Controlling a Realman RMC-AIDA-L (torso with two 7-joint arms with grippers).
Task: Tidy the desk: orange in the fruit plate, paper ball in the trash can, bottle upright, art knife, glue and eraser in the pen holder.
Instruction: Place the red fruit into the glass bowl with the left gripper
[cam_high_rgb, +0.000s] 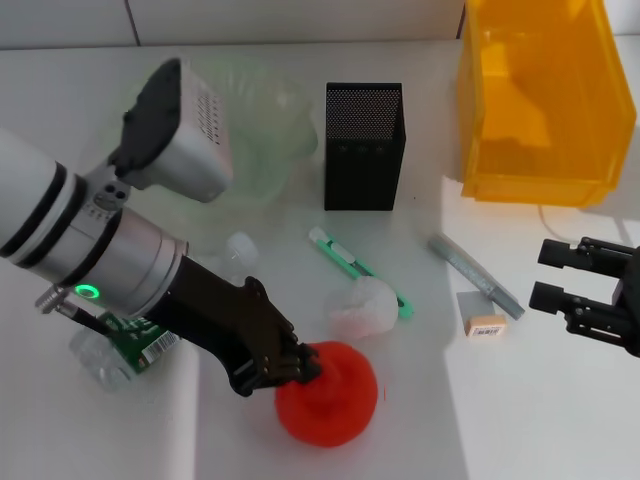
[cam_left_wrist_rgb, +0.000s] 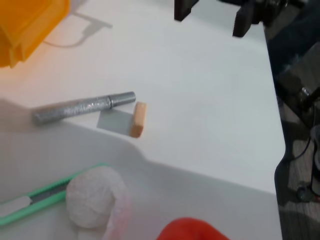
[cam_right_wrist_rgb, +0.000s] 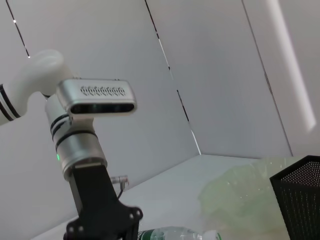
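The left end effector (cam_high_rgb: 300, 368) is down on the orange (cam_high_rgb: 328, 393) at the near edge of the counter (cam_high_rgb: 520, 410), its dark fingers reaching onto the fruit's upper left side; they seem to be closing on it, though the head view does not show a firm pinch, so I cannot tell whether the grip is made. To do this step well, the fingers should straddle the widest part of the orange rather than its top, since a round, smooth fruit will likely squirt out of a shallow hold; then lift straight up before swinging toward the fruit plate (cam_high_rgb: 262, 130), the pale green translucent dish at the far left, keeping clear of the paper ball (cam_high_rgb: 362, 306) lying just beside the orange; the lying bottle (cam_high_rgb: 120, 345) sits under the arm and could be knocked.

The orange is bright red-orange, rounded, matte and whole; it rests on the counter, well apart from the plate.

The right end effector (cam_high_rgb: 560, 274) hangs idle at the right edge, its fingers spread, near the eraser (cam_high_rgb: 482, 317) and glue (cam_high_rgb: 476, 274); the art knife (cam_high_rgb: 352, 266) lies before the pen holder (cam_high_rgb: 364, 146).
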